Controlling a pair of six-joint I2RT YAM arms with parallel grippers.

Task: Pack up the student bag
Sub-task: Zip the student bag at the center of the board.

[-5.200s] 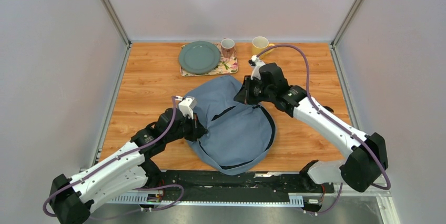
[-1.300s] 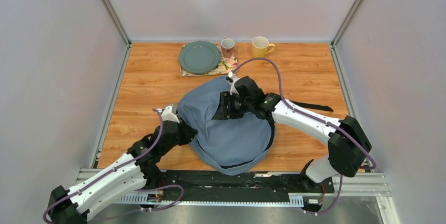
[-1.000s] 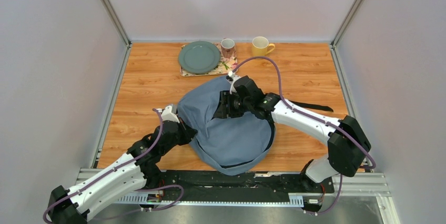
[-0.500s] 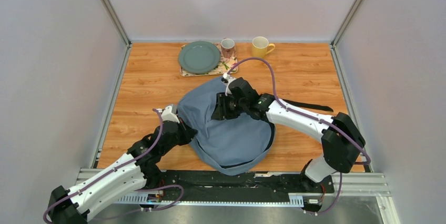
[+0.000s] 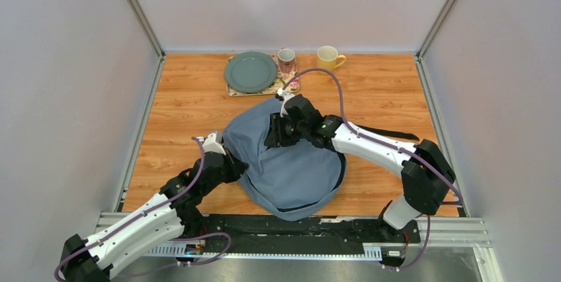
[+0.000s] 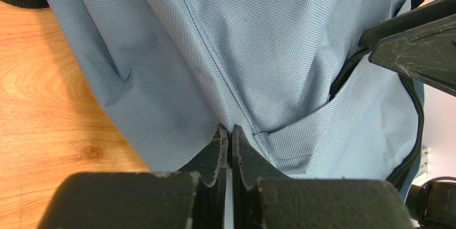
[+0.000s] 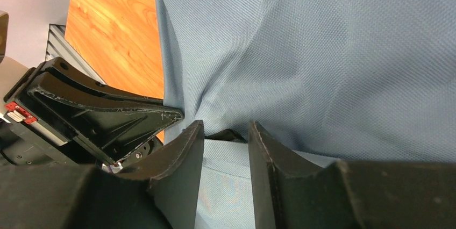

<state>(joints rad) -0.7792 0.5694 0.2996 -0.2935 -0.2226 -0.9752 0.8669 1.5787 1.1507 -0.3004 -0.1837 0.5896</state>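
The left gripper (image 6: 228,132) is clenched on a small fold of grey-blue fabric, at a seam on the left side of the student bag (image 5: 291,169); its two fingers almost touch, with only the cloth between them. The right gripper (image 7: 226,131) is low over the upper middle of the same bag. Its fingers (image 7: 185,148) stand a little apart, and a bit of the black zipper trim shows in the gap (I cannot tell if they press on it or only hang above it). The bag lies flat in the middle of the wooden surface (image 5: 185,110), near the arm bases, and its black edge curves along the right side. A black strap (image 5: 390,133) comes out from under the right arm, to the right of the bag. At the far edge of the surface there is a grey-green plate (image 5: 250,71) on a flowered tray (image 5: 288,86), a patterned mug (image 5: 286,59) at the tray's far right corner, and a yellow mug (image 5: 327,57) just to the right, off the tray.
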